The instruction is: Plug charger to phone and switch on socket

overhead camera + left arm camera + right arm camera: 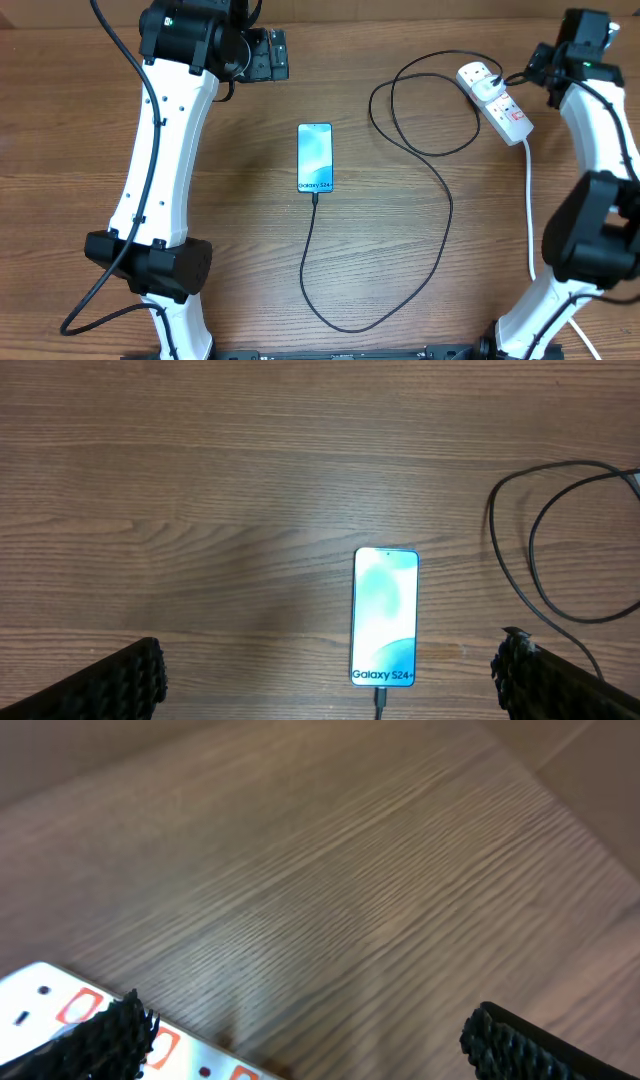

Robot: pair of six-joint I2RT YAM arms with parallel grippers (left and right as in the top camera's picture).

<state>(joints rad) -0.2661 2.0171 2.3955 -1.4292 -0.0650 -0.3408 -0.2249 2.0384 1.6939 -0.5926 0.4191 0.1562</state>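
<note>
Overhead: wooden tabletop (240, 250); socket (495, 102) at far right, phone (314, 157) at centre, charger (312, 212) seemingly already plugged into its bottom edge. Left hand (335, 680) released above phone; right hand (310, 1040) released, grasping nothing, over socket end. Probably switching step now. Next: pressing one fingertip onto red-marked switch (75, 1008).

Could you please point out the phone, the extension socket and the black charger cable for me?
phone (314, 157): overhead view, middle of its screen.
extension socket (508, 112): overhead view, its switch-marked top face.
charger cable (451, 212): overhead view, right side of its long loop.
</note>
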